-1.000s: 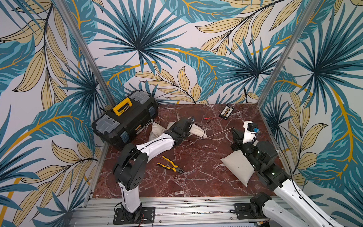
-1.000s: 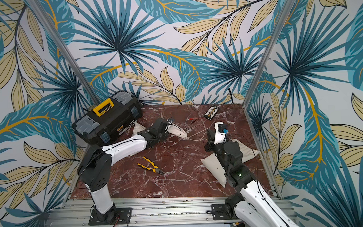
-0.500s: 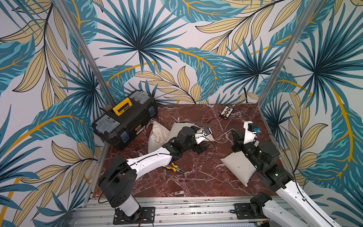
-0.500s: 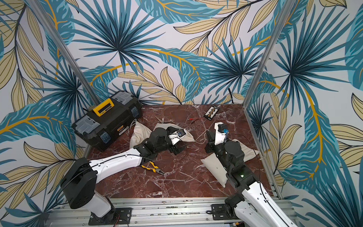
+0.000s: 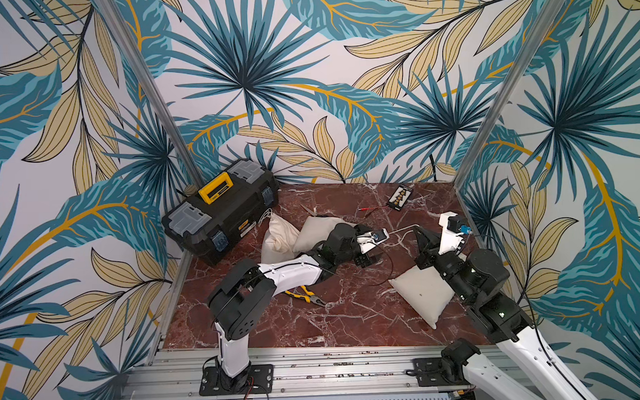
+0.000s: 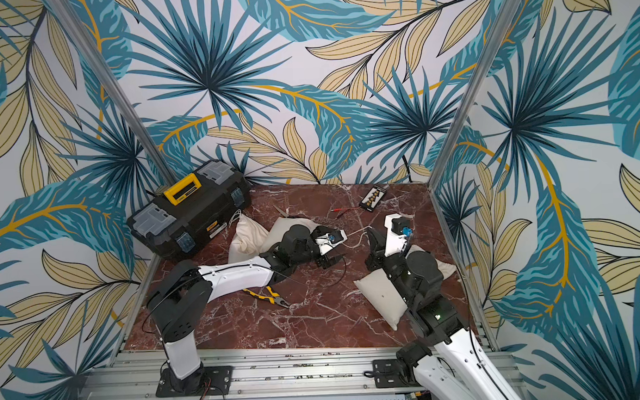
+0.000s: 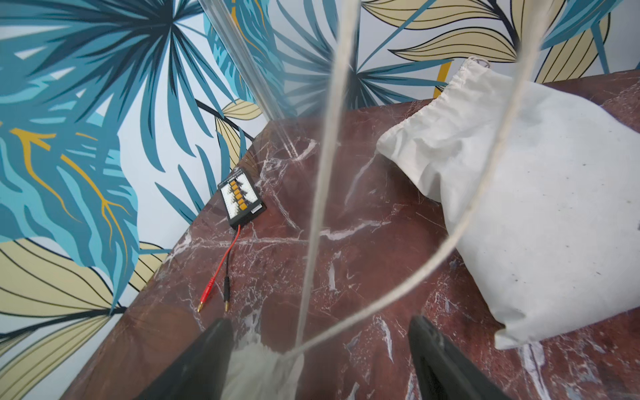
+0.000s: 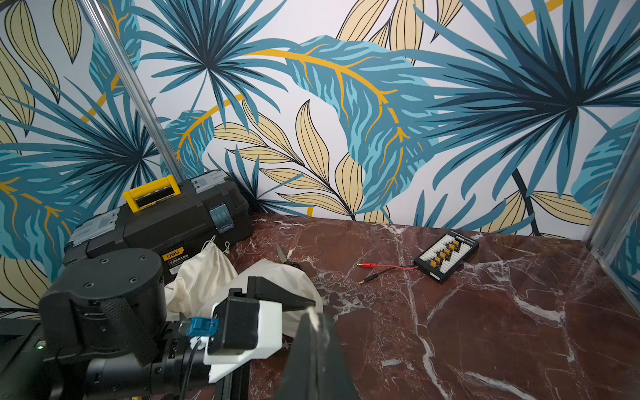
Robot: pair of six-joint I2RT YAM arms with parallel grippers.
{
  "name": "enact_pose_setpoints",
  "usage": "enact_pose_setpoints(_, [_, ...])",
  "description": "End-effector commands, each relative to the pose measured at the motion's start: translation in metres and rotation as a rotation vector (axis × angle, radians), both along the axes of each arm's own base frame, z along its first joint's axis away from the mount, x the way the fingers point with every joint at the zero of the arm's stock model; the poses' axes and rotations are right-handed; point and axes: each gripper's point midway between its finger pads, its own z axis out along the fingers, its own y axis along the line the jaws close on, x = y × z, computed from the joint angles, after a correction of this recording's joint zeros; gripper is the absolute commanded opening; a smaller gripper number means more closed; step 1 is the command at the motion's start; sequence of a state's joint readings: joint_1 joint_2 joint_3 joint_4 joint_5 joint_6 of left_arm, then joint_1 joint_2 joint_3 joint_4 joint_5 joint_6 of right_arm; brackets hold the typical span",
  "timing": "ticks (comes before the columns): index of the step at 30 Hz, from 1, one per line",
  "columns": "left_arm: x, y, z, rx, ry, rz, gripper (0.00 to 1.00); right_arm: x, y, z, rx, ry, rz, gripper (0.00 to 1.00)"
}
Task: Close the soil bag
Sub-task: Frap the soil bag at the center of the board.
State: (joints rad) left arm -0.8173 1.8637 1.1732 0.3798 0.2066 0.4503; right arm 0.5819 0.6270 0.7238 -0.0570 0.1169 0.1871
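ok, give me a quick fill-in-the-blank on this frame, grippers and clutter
1. The left gripper's fingers stand ___, with the drawstring running between them.
2. The right gripper is ___, pinching that drawstring.
3. The toolbox has a ___ handle.
Missing: open; shut; yellow.

The left gripper (image 5: 367,258) is drawn back from the toolbox (image 5: 220,208) toward the desk's middle and is now brought close to the right gripper (image 5: 420,236). The middle bag (image 5: 314,232), largely covered by the left arm a second ago, is now exposed. The right gripper is raised slightly.
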Motion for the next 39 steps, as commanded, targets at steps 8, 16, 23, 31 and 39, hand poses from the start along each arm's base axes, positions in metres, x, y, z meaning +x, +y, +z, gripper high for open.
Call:
enact_pose_setpoints(8, [0.013,-0.022,0.026,-0.060,-0.057,-0.030,0.54,-0.007,-0.004,0.014,0.023,-0.040,0.007,0.00])
enact_pose_setpoints(16, [0.032,-0.014,0.010,0.008,-0.066,0.079,0.24,-0.014,-0.012,0.027,0.036,-0.055,-0.009,0.00])
enact_pose_setpoints(23, [0.058,0.005,-0.018,0.100,-0.045,0.269,0.10,-0.030,-0.036,0.040,0.049,-0.092,-0.079,0.00])
enact_pose_setpoints(31, [0.086,0.047,-0.040,0.208,-0.024,0.499,0.01,-0.049,-0.073,0.053,0.068,-0.121,-0.202,0.00])
enact_pose_setpoints(39, [0.113,0.110,-0.060,0.249,0.102,0.728,0.05,-0.078,-0.124,0.064,0.139,-0.161,-0.372,0.00])
